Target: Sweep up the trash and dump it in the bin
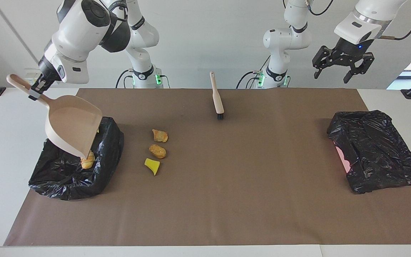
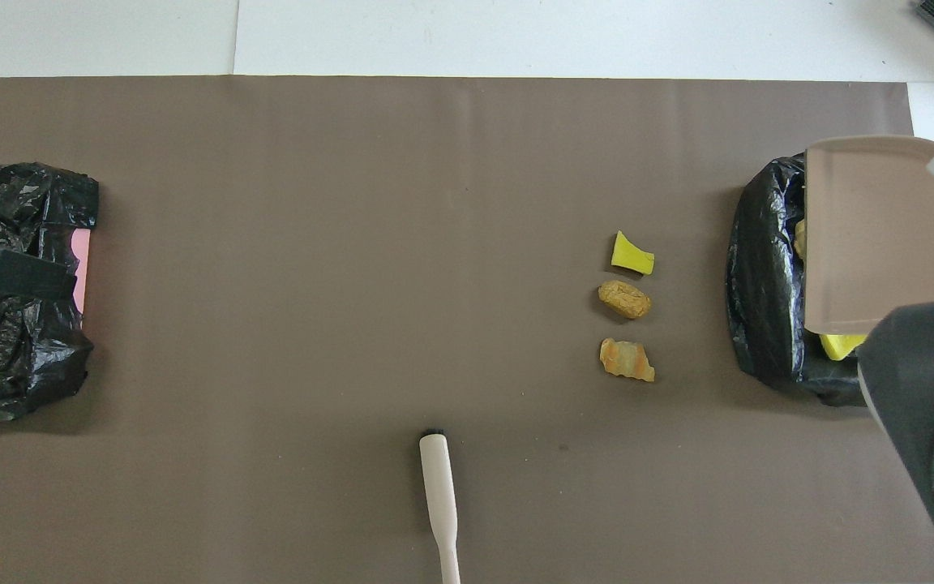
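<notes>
My right gripper (image 1: 34,93) is shut on the handle of a beige dustpan (image 1: 71,130), which tilts steeply mouth-down over the black-bagged bin (image 1: 70,178) at the right arm's end. The pan (image 2: 880,231) hides most of the bin's (image 2: 763,308) contents; a pastry piece (image 1: 87,162) and a yellow wedge (image 2: 840,346) peek out. Beside the bin, three trash bits lie on the mat: a pastry (image 1: 160,135), a brown lump (image 1: 157,151) and a yellow wedge (image 1: 152,166). My left gripper (image 1: 334,73) hangs open and empty, high over the left arm's end.
A white-handled brush (image 1: 217,98) lies on the brown mat (image 1: 244,185) near the robots, mid-table. A second crumpled black bag (image 1: 375,150) with a pink patch lies at the left arm's end; one left finger (image 2: 5,272) shows over it from above.
</notes>
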{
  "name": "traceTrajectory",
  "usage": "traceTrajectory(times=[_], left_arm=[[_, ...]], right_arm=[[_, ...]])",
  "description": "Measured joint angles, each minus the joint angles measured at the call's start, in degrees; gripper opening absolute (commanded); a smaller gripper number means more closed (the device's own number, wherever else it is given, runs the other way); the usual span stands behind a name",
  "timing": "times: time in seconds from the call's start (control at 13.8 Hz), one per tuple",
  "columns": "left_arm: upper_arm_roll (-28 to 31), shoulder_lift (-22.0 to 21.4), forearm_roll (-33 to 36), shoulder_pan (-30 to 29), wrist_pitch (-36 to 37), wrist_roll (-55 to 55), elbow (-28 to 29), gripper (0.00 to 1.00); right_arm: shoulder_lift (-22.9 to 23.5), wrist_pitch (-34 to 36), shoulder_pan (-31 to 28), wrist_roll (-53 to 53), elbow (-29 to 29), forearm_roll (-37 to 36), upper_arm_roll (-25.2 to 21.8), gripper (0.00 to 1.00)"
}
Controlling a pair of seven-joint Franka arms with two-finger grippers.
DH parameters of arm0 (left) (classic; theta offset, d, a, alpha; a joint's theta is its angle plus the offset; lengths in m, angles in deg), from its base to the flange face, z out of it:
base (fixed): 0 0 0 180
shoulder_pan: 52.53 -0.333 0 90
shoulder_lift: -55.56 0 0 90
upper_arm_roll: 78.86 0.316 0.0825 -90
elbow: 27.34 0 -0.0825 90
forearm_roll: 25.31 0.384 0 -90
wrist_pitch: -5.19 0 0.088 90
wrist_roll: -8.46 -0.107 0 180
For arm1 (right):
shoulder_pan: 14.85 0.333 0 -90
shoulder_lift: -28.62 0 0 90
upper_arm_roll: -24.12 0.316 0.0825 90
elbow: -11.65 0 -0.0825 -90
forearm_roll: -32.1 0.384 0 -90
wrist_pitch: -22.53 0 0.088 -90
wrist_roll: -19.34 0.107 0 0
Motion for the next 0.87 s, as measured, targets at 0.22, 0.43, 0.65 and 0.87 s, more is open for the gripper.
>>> traceTrajectory(times=[0.22, 0.43, 0.65, 0.87], left_arm=[[0.00, -0.11, 0.00, -0.09, 0.44, -0.19, 0.00, 1.00], [-0.04, -0.12, 0.13, -0.09, 0.52, -0.25, 0.00, 1.00], [1.89, -0.79, 0.42, 0.38, 0.64, -0.44, 0.00, 1.00], [5.62, -1.26, 0.43, 2.06, 0.79, -1.53, 0.00, 1.00]], right_arm=[[0.18, 0.19, 0.41, 10.91, -0.02, 11.73, 0.31, 0.00], [0.68, 0.26, 4.38, 26.22, -0.06, 18.44, 0.36, 0.00], [3.11, 0.30, 9.14, 44.85, -0.14, 23.80, 0.45, 0.00], [7.61, 0.03, 14.15, 63.78, 0.51, 27.50, 0.51, 0.00]])
